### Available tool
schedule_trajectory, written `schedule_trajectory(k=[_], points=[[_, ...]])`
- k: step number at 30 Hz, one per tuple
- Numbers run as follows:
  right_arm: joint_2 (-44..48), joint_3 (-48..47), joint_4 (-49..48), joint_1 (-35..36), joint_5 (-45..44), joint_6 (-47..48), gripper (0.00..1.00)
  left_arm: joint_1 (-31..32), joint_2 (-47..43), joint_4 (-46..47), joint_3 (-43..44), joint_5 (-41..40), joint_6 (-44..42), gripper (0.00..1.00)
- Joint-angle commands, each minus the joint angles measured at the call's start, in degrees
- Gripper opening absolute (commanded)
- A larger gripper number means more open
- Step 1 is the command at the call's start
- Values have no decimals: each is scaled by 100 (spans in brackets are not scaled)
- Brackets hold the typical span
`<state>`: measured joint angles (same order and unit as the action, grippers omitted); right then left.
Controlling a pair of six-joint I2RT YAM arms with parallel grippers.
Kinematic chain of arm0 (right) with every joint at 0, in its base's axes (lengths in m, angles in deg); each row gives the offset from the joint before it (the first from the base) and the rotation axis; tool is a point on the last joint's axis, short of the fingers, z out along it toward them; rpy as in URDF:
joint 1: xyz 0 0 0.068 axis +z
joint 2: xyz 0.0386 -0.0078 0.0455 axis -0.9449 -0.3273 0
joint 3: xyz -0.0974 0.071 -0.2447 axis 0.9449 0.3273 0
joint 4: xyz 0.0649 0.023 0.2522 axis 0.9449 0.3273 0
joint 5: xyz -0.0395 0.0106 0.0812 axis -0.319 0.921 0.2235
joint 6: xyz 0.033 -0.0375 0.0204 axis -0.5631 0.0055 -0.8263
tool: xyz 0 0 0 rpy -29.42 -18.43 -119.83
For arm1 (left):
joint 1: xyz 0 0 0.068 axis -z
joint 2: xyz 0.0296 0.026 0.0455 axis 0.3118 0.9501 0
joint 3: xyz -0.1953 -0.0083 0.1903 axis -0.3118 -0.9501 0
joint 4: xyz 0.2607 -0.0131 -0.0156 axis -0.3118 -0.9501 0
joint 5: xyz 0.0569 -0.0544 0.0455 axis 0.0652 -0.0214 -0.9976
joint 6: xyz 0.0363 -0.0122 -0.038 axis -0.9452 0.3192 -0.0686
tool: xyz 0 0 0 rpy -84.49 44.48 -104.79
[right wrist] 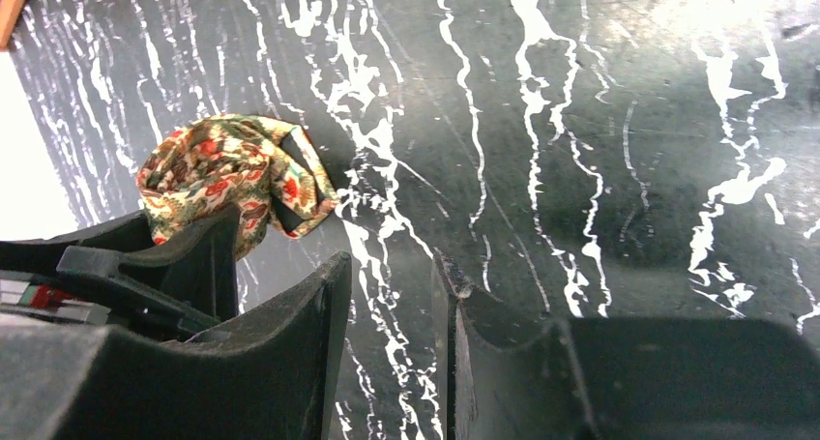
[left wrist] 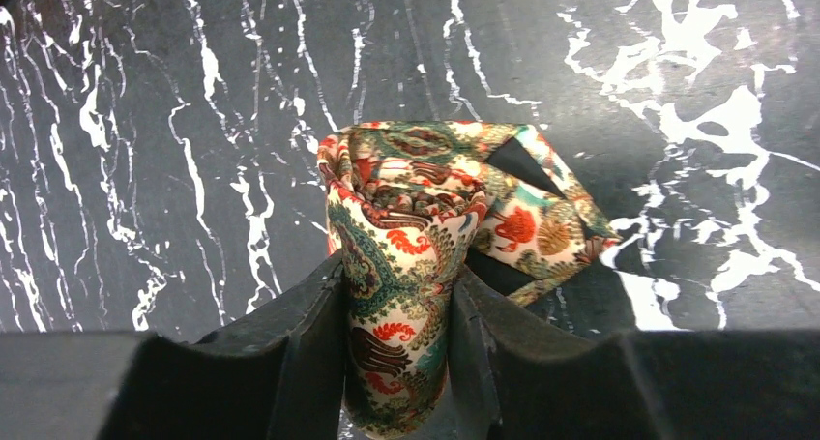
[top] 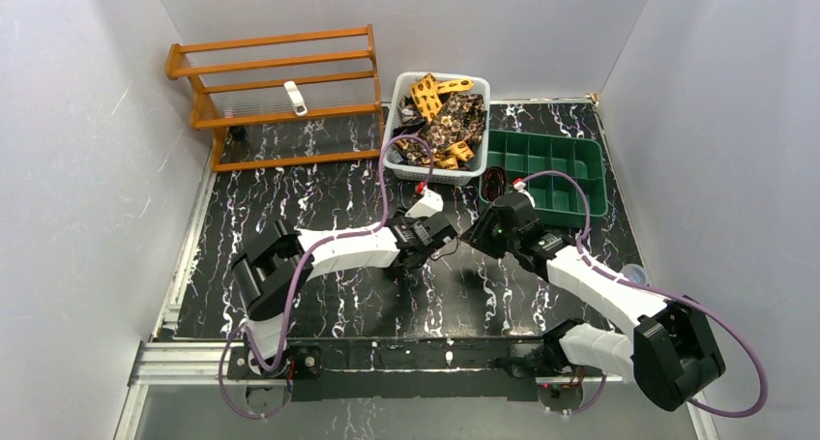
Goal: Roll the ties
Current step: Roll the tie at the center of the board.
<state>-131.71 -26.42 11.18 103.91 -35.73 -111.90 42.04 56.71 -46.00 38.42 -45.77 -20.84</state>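
A rolled tie [left wrist: 406, 256] in a cream, red and green paisley print is clamped between my left gripper's [left wrist: 398, 363] two black fingers, its loose pointed end folded over to the right. It also shows in the right wrist view [right wrist: 227, 174], beside the left gripper's fingers [right wrist: 193, 256]. In the top view my left gripper [top: 447, 241] sits at the table's middle, with the roll hidden from view. My right gripper [right wrist: 392, 338] is open and empty just right of it [top: 476, 235]. Several loose ties [top: 447, 121] in brown and yellow prints fill a white basket [top: 392, 131].
A green compartment tray [top: 561, 169] stands right of the basket at the back. An orange wooden rack [top: 280, 92] stands at the back left. Purple cables [top: 387, 184] loop over both arms. The table is black marble-patterned, with white walls around.
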Motion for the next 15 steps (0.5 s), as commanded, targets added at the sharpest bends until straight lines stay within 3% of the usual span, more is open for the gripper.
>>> schedule_trajectory(k=[1,9,15], points=[[116,147,-12,-143,-51,-135,44,133,221,-203,393,-69,284,37],[-1,248,-92,-310,316,-59,46,193,620,-92,660,741,492,54],[-332,261,-360,-404,982,65,47,140,354,369,644,1580,569,69]])
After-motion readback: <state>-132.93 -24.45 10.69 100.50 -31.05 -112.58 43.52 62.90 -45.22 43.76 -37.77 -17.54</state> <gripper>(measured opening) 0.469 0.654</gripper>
